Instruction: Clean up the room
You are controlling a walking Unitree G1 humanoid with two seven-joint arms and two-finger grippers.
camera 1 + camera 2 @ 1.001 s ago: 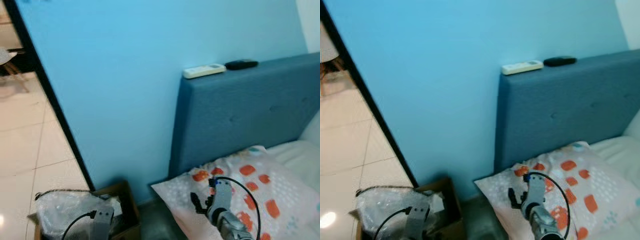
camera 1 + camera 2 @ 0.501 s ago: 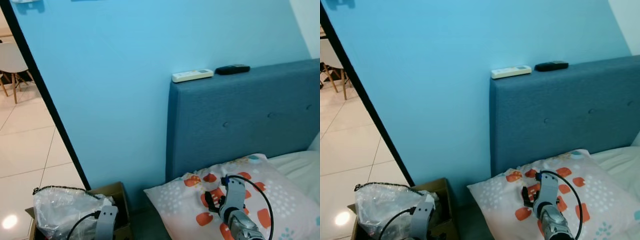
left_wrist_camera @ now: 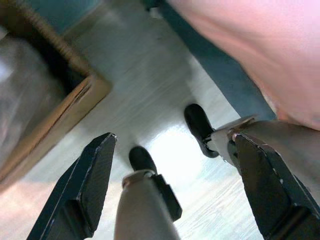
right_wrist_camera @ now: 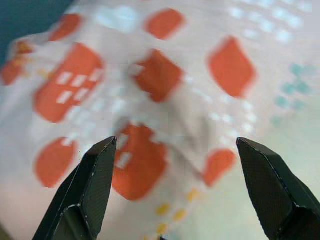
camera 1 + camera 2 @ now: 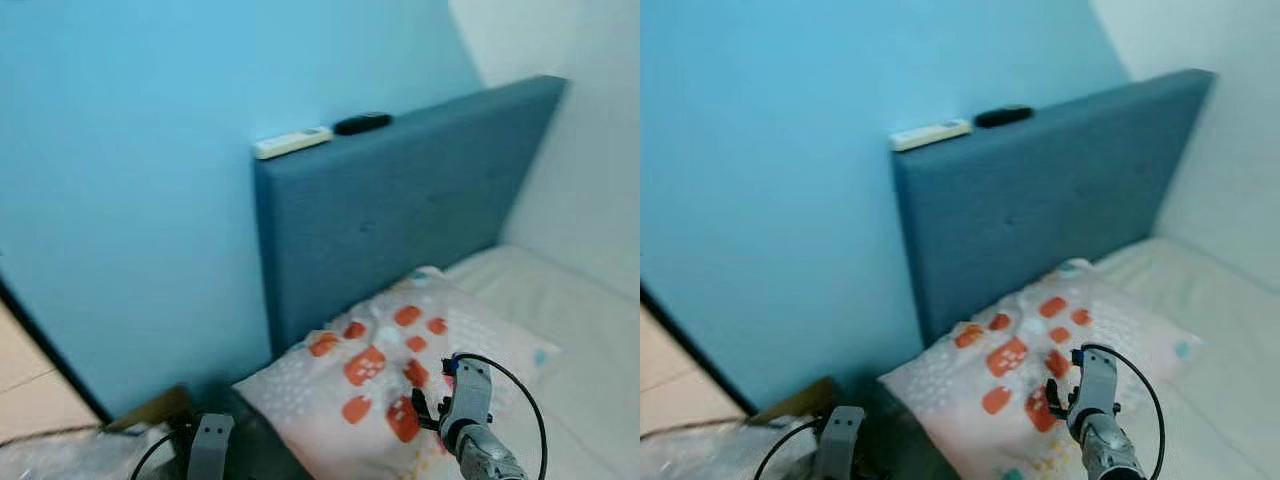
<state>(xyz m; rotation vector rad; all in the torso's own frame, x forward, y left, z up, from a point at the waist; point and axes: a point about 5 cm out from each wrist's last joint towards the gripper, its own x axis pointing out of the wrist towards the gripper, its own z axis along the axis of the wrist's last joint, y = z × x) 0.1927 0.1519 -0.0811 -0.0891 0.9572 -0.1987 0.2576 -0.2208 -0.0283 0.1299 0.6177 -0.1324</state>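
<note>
Right tool (image 4: 170, 195): fingers apart, holding nothing, above the pillow (image 5: 385, 365).
Left tool (image 3: 165, 200): fingers apart, empty, low over the floor (image 3: 150, 90) beside the box (image 3: 47, 115).
Pillow: white with orange patches, on the bed (image 5: 580, 330), against the blue headboard (image 5: 400, 210).
Headboard top: white remote (image 5: 291, 142) and dark remote (image 5: 363, 123), near each other.
Writing: none can be read.

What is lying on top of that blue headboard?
On the headboard top edge lie a white remote control and, beside it, a black object, too small to identify. The ledge's far side against the wall is hidden.
</note>
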